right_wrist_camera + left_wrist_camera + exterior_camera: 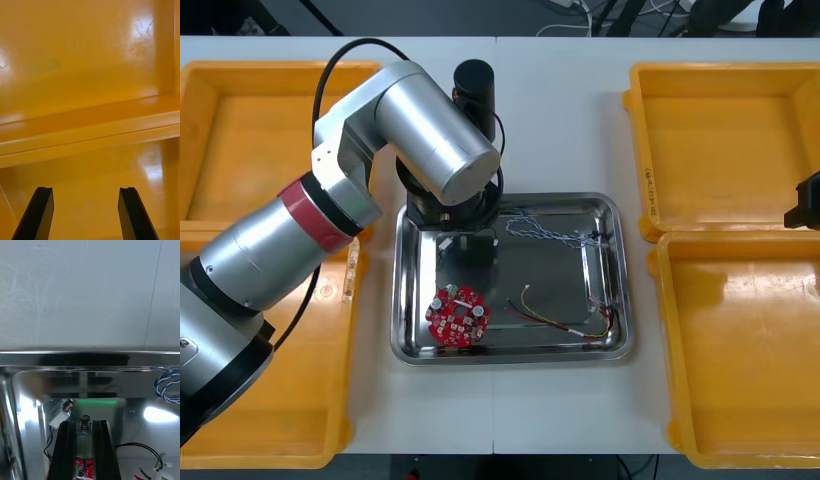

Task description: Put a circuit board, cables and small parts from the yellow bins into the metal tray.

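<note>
My left gripper hangs low over the far left part of the metal tray. In the left wrist view the left gripper is shut on a small metal part with a round knob, just above the tray floor. Another small metal part lies beside the fingers. In the tray lie a round red circuit board, a twisted blue and white cable and a red and yellow cable. A black cable curls beside the fingers. My right gripper stands open over the right bins, nothing between its fingers.
Two yellow bins stand at the left and two at the right. The right gripper sits at the table's right edge, above the rim between the right bins. Bare table lies beyond the tray's far wall.
</note>
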`<control>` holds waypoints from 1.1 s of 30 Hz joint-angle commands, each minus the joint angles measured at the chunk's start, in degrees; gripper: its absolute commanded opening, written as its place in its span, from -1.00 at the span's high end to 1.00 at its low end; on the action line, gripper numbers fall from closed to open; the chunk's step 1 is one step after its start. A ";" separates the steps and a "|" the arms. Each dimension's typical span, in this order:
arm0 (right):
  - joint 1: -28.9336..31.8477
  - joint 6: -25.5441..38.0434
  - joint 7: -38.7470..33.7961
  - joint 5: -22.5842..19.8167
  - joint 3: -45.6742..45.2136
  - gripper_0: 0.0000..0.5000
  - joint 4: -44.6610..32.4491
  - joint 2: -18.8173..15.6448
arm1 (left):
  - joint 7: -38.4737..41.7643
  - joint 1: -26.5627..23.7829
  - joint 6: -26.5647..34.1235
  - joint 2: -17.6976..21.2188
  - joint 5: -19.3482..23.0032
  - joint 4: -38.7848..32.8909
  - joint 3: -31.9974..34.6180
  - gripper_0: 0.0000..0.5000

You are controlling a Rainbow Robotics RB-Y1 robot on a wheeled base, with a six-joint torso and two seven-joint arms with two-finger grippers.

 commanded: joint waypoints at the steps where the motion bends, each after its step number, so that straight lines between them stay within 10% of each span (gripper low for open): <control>1: 3.14 -1.16 2.27 0.66 -1.94 -1.00 -3.72 -2.81 | -1.47 1.53 -2.08 -1.51 -1.60 -1.92 -3.16 1.00; 13: 6.48 -2.22 2.80 1.27 -1.94 -1.00 -6.88 -2.90 | -0.15 2.32 -3.93 -1.59 -0.98 -1.83 -5.71 0.81; 17: 7.98 -3.27 2.97 1.54 -2.38 -1.00 -7.76 -2.99 | 0.12 2.23 -4.28 -1.51 -0.72 -1.83 -5.71 -0.99; 33: 14.39 -6.17 4.73 1.63 -5.72 -1.00 -9.69 -4.04 | 0.29 1.18 -4.19 -0.89 0.33 -1.92 -4.56 -1.00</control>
